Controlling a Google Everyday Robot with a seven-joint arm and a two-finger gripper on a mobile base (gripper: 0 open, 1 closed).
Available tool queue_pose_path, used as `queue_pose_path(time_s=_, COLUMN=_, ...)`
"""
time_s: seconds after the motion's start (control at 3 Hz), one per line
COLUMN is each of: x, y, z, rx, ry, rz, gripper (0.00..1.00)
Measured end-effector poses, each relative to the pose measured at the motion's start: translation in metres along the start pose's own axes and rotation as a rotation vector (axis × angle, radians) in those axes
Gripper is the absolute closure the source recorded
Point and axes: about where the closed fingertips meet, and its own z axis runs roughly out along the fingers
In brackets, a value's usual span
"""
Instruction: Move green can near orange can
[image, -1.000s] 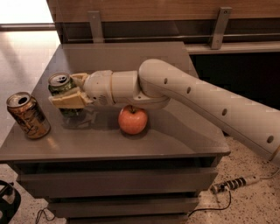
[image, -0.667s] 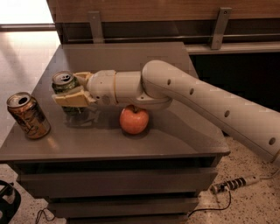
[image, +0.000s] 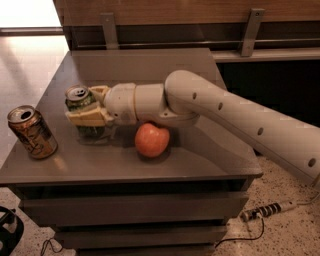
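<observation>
The green can (image: 79, 102) stands upright on the left part of the grey table (image: 150, 65), silver top up. My gripper (image: 84, 114) reaches in from the right and is shut on the green can, one pale finger (image: 87, 119) across its front and one behind it. The orange can (image: 32, 132), orange-gold and brown with an opened silver top, stands upright near the table's front left corner, a short gap to the left of the green can.
A red-orange apple (image: 151, 140) lies just under my wrist, right of the green can. A wooden wall with metal brackets (image: 250, 30) runs behind the table. A power strip (image: 265, 210) lies on the floor at the right.
My gripper and the green can have shifted slightly to the right together. The orange can has not moved, but the apple has shifted slightly toward the front.
</observation>
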Motion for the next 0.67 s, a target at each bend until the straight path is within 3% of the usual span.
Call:
queue_pose_path(time_s=0.33, x=-0.0043, y=0.0002, z=-0.0007, rx=-0.003, ry=0.012, rz=0.001, gripper=1.0)
queue_pose_path(time_s=0.67, x=-0.0022, y=0.0027, z=0.0009, rx=-0.019, ry=0.065, rz=0.008, gripper=1.0)
